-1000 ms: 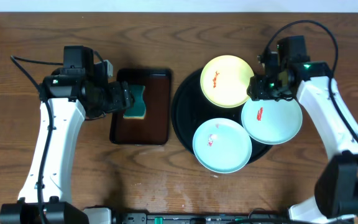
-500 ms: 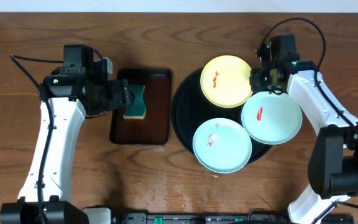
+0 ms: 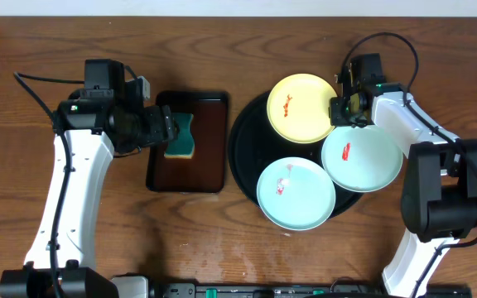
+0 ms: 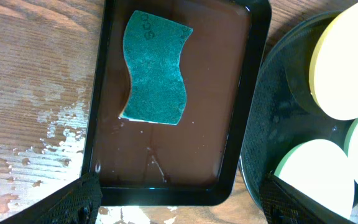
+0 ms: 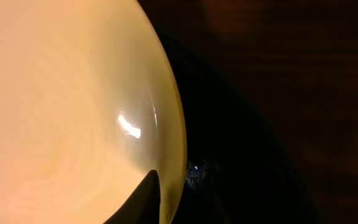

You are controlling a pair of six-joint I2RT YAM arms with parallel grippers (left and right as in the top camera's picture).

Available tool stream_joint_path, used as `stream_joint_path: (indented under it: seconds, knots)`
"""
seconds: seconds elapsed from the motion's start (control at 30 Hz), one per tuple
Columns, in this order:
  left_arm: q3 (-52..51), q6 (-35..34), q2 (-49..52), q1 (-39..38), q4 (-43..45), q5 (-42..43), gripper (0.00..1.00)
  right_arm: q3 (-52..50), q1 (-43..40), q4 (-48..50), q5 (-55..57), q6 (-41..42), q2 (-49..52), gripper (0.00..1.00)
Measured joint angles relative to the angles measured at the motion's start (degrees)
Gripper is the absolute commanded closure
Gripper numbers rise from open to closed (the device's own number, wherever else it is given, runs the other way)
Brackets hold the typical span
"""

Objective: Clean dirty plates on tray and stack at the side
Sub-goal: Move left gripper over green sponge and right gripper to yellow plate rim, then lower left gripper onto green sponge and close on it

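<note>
Three on tray (image 3: 240,153): yellow plate (image 3: 302,108) at the far side, lower blue-white plate (image 3: 296,194) and right blue-white plate (image 3: 362,157) nearer; a red smear on each.
Right end effector (image 3: 342,112): at the yellow plate's right rim. The wrist view shows one finger (image 5: 146,196) over the inner lip. Whether it is pinched on the rim or only narrow cannot be told.
Left end effector (image 3: 166,131): jaws wide, holding nothing, hovering over the sponge (image 3: 180,136) in the brown tray (image 3: 209,165).
Step in hand: judged to be taking the yellow plate by its rim for wiping.
Doing it well: seat the rim deep between the fingers, since the glossy lip may slip. Lift straight up and level.
Edges: the right blue-white plate lies just beside the grip point and hangs over the tray's raised rim. The plates crowd edge to edge.
Open room: bare table (image 3: 222,240) on the near side of the tray, fit for a stack.
</note>
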Motion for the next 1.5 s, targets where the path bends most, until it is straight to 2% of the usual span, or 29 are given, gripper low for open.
stream_joint_path:
  seconds: [0.07, 0.3, 0.53, 0.83, 0.97, 1.03, 1.2, 1.33, 1.37, 1.4, 1.43, 1.47, 1.5]
  knots:
    - [0.0, 0.02, 0.0, 0.02, 0.0, 0.0, 0.18, 0.0, 0.0, 0.33, 0.09, -0.02, 0.0, 0.83]
    - [0.0, 0.02, 0.0, 0.02, 0.11, 0.0, 0.18, 0.0, 0.0, 1.6, 0.26, 0.07, 0.0, 0.84]
    - [0.0, 0.02, 0.0, 0.0, 0.13, 0.0, 0.18, 0.0, 0.0, 1.62, 0.2, 1.57, 0.0, 0.99]
    - [0.0, 0.0, 0.0, 0.0, 0.79, -0.09, 0.18, 0.09, 0.0, 1.62, -0.31, 3.1, 0.0, 0.99]
    - [0.0, -0.66, 0.04, 0.0, 1.27, -2.82, 0.18, 0.09, 0.0, 1.62, -0.35, 3.19, 0.0, 0.99]
    - [0.0, -0.92, 0.26, 0.0, 1.92, -3.98, 0.24, 0.09, 0.0, 1.62, -0.37, 3.19, 0.0, 0.99]
    - [0.0, -1.95, 2.05, -0.11, 3.76, -5.53, 0.32, 0.09, 0.0, 1.62, -0.37, 3.19, 0.0, 0.99]
    - [0.0, -2.16, 4.85, -0.66, 5.97, -6.38, 0.32, 0.09, 0.0, 1.6, -0.39, 3.19, 0.0, 0.99]
    - [0.0, -2.14, 5.51, -0.87, 6.25, -6.62, 0.31, 0.09, 0.0, 1.6, -0.39, 3.19, 0.0, 0.99]
    - [0.0, -2.14, 6.45, -1.14, 6.86, -6.84, 0.25, 0.09, 0.0, 1.6, -0.39, 3.19, 0.0, 0.99]
    - [-0.02, -2.14, 7.15, -1.33, 7.39, -6.88, 0.09, 0.09, 0.0, 1.6, -0.39, 3.19, 0.0, 0.98]
    - [0.0, -2.34, 7.82, -1.49, 8.04, -6.93, 0.03, 0.09, 0.0, 1.6, -0.39, 3.19, 0.0, 0.98]
    - [0.0, -2.14, 8.41, -1.66, 8.68, -6.97, 0.03, 0.09, 0.0, 1.6, -0.37, 3.17, 0.0, 0.98]
